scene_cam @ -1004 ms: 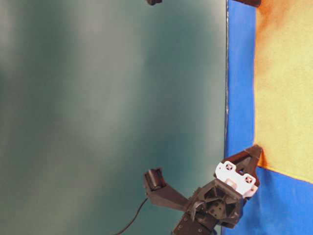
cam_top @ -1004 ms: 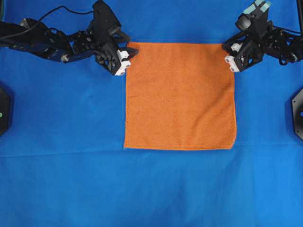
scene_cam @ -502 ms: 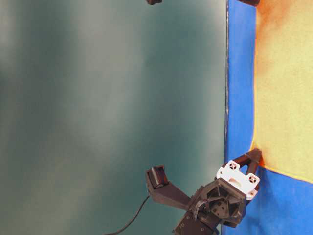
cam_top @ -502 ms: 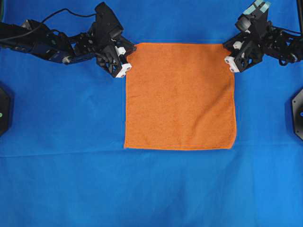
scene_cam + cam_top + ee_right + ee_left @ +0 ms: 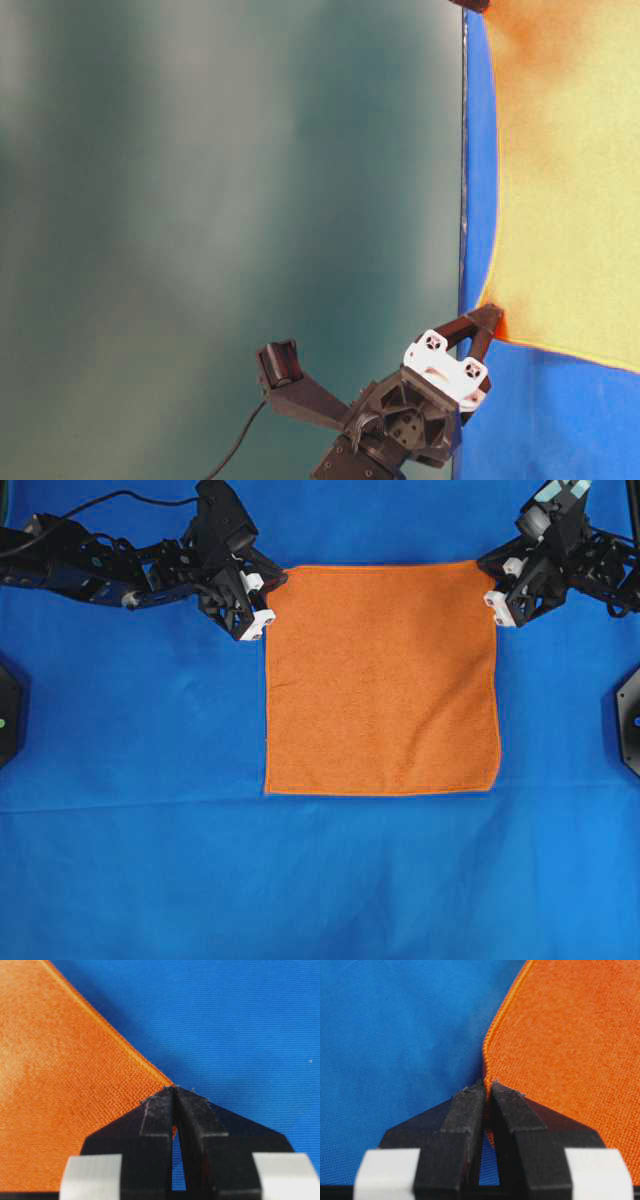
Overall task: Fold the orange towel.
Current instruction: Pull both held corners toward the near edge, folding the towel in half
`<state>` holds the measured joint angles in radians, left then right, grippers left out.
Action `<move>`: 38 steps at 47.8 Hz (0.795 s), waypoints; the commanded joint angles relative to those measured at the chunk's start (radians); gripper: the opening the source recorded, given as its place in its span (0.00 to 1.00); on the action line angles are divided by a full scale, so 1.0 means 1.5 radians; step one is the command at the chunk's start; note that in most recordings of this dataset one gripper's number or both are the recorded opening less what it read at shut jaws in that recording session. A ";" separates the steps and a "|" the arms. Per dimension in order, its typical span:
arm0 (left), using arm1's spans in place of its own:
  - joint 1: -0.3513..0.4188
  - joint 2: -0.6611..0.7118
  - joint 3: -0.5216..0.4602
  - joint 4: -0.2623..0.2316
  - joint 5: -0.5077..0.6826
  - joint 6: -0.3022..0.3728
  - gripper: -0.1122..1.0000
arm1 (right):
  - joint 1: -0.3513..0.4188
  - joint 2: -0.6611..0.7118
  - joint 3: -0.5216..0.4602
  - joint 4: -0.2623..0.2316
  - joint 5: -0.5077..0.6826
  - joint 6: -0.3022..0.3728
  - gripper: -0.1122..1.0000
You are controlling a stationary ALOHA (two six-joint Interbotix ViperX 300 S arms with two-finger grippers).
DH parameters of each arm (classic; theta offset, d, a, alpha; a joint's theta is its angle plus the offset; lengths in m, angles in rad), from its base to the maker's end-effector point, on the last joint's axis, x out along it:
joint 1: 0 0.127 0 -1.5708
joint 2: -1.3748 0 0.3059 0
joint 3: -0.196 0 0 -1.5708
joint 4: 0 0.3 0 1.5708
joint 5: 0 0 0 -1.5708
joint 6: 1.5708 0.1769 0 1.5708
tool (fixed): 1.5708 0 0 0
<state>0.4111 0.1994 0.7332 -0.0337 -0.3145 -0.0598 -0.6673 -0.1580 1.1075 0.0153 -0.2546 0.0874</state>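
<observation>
Two corners of the orange towel [image 5: 382, 680] are now pinched, one by each arm. The towel lies flat and square on the blue cloth [image 5: 130, 860] that covers the table, a little toward the far edge and near the middle between the left and right sides.

The left gripper [image 5: 268, 588] has its jaws clenched on the far-left corner of the towel; in the left wrist view the two black fingertips [image 5: 470, 1105] meet with the orange hem caught between them. The right gripper [image 5: 492, 578] does the same on the far-right corner, and the right wrist view shows its jaws pressed together on the very tip of the hem.

From both pairs of jaws the body of the towel stretches toward the near edge of the table. The two near corners lie free on the cloth, well apart from the grippers. The held far edge runs left to right, so I judge the fold line will run parallel to it, across the middle of the towel. Each arm is nearer to its own side, so neither needs to cross. The table-level view suggests the far edge is already raised slightly off the cloth.
</observation>
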 commanded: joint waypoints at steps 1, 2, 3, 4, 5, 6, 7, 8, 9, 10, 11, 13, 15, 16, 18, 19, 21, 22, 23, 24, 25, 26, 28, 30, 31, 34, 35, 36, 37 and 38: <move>-0.008 -0.021 -0.007 0.002 -0.003 0.002 0.12 | 0.004 -0.012 -0.004 0.000 -0.001 0.003 0.12; -0.009 -0.021 -0.006 0.001 -0.003 0.002 0.12 | 0.006 -0.014 -0.002 0.000 0.000 0.004 0.12; -0.011 -0.024 -0.005 0.002 -0.003 0.002 0.12 | 0.007 -0.015 -0.002 0.000 0.001 0.005 0.12; -0.013 -0.026 -0.005 0.002 -0.003 0.002 0.12 | 0.008 -0.018 -0.001 0.001 0.003 0.006 0.12; -0.014 -0.028 -0.003 0.002 -0.003 0.002 0.12 | 0.009 -0.021 0.001 0.001 0.005 0.006 0.12; -0.016 -0.029 -0.002 0.002 -0.003 0.002 0.12 | 0.011 -0.025 0.002 0.002 0.007 0.007 0.12; -0.018 -0.032 -0.001 0.002 -0.003 0.002 0.12 | 0.012 -0.029 0.004 0.002 0.009 0.007 0.12; -0.020 -0.034 0.001 0.002 -0.003 0.002 0.12 | 0.015 -0.033 0.006 0.002 0.012 0.008 0.12; -0.024 -0.038 0.004 0.002 -0.003 0.002 0.12 | 0.018 -0.039 0.008 0.003 0.016 0.008 0.12; -0.027 -0.041 0.006 0.002 -0.003 0.003 0.12 | 0.021 -0.046 0.010 0.004 0.019 0.008 0.12; -0.030 -0.043 0.008 0.002 -0.003 0.003 0.12 | 0.029 -0.056 0.013 0.006 0.026 0.008 0.12; -0.040 -0.052 0.013 0.003 -0.003 0.003 0.12 | 0.041 -0.072 0.018 0.008 0.037 0.009 0.12; -0.051 -0.060 0.019 0.003 -0.003 0.004 0.12 | 0.055 -0.089 0.025 0.011 0.049 0.009 0.12; -0.056 -0.064 0.021 0.003 -0.003 0.005 0.12 | 0.063 -0.097 0.026 0.013 0.056 0.009 0.12; -0.067 -0.073 0.028 0.003 -0.003 0.010 0.12 | 0.084 -0.120 0.033 0.019 0.075 0.010 0.12; -0.079 -0.079 0.032 0.003 -0.003 0.014 0.12 | 0.092 -0.130 0.035 0.021 0.082 0.011 0.12; -0.091 -0.088 0.038 0.003 -0.003 0.019 0.12 | 0.109 -0.146 0.040 0.028 0.096 0.013 0.12; -0.098 -0.092 0.042 0.003 -0.003 0.021 0.12 | 0.120 -0.154 0.043 0.030 0.103 0.015 0.12; -0.105 -0.095 0.045 0.003 -0.003 0.024 0.12 | 0.129 -0.163 0.046 0.032 0.110 0.017 0.12; -0.111 -0.098 0.048 0.003 -0.003 0.025 0.12 | 0.138 -0.171 0.048 0.034 0.117 0.020 0.12; -0.119 -0.102 0.051 0.003 -0.003 0.026 0.12 | 0.152 -0.181 0.052 0.036 0.126 0.026 0.12; -0.126 -0.105 0.054 0.003 -0.003 0.026 0.12 | 0.163 -0.188 0.054 0.037 0.131 0.030 0.12; -0.144 -0.110 0.061 0.003 -0.003 0.026 0.12 | 0.182 -0.201 0.059 0.038 0.143 0.038 0.12; -0.159 -0.115 0.065 0.003 -0.003 0.025 0.12 | 0.204 -0.213 0.065 0.039 0.153 0.049 0.12; -0.166 -0.117 0.067 0.003 -0.002 0.025 0.12 | 0.214 -0.218 0.067 0.039 0.157 0.054 0.12; -0.188 -0.120 0.071 0.003 0.002 0.026 0.12 | 0.244 -0.231 0.074 0.039 0.172 0.071 0.12; -0.194 -0.120 0.071 0.003 0.003 0.025 0.12 | 0.256 -0.235 0.076 0.039 0.176 0.077 0.12; -0.201 -0.121 0.071 0.003 0.005 0.026 0.12 | 0.266 -0.238 0.077 0.039 0.181 0.082 0.12; -0.209 -0.121 0.071 0.003 0.007 0.025 0.12 | 0.278 -0.240 0.079 0.039 0.185 0.088 0.12; -0.216 -0.121 0.071 0.003 0.010 0.025 0.12 | 0.287 -0.242 0.080 0.039 0.190 0.094 0.12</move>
<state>0.1212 0.0445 0.8468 -0.0307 -0.3053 -0.0230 -0.2853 -0.5031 1.2318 0.0706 0.0138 0.2132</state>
